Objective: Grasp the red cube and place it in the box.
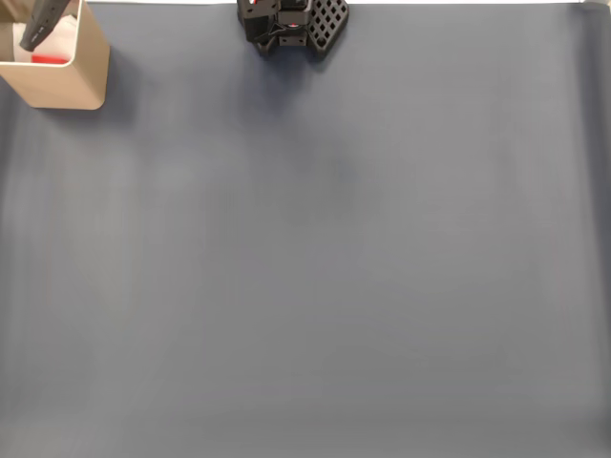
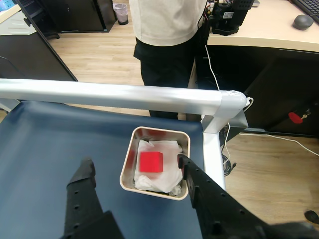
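Logging stock at this moment, as I read it from my remote station.

Item 1, red cube (image 2: 150, 162): lying inside the box (image 2: 127, 167) on crumpled white padding (image 2: 167, 174), free of the fingers. In the fixed view a red patch (image 1: 50, 58) shows through the box opening at about 10 o'clock of the frame.

Item 2, box (image 1: 67, 81): cream outside, metallic inside, standing on the dark blue mat (image 1: 315, 267) near its corner, close to the silver frame rail (image 2: 109, 94).

Item 3, gripper (image 2: 135, 169): fingers spread apart, empty, hanging above the box with the cube visible between them in the wrist view.

Item 4, arm base (image 1: 286, 24): at 12 o'clock of the fixed view.

Item 5, person (image 2: 167, 35): standing beyond the rail at 12 o'clock in the wrist view.

Progress, my judgement: grasp and placing look done; what I see left is pulling the arm clear.

Writing, brands, labels: none I can read on cube, box or mat.
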Tool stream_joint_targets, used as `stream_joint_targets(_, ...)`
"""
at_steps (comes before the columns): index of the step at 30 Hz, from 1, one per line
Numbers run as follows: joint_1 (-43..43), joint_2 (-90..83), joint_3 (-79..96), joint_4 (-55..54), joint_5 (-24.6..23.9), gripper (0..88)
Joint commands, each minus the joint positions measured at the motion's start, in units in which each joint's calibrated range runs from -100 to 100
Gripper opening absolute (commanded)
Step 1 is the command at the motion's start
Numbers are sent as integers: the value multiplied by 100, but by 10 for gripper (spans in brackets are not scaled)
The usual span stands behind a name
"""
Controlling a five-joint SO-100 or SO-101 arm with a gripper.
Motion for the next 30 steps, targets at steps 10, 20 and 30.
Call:
stream_joint_targets(10,-82,-261,-16,-110,-122,415)
stream_joint_targets(20,-96,-252,-34,-101,-195,415)
stream_joint_targets(30,-324,68,-472,-19,-254,112)
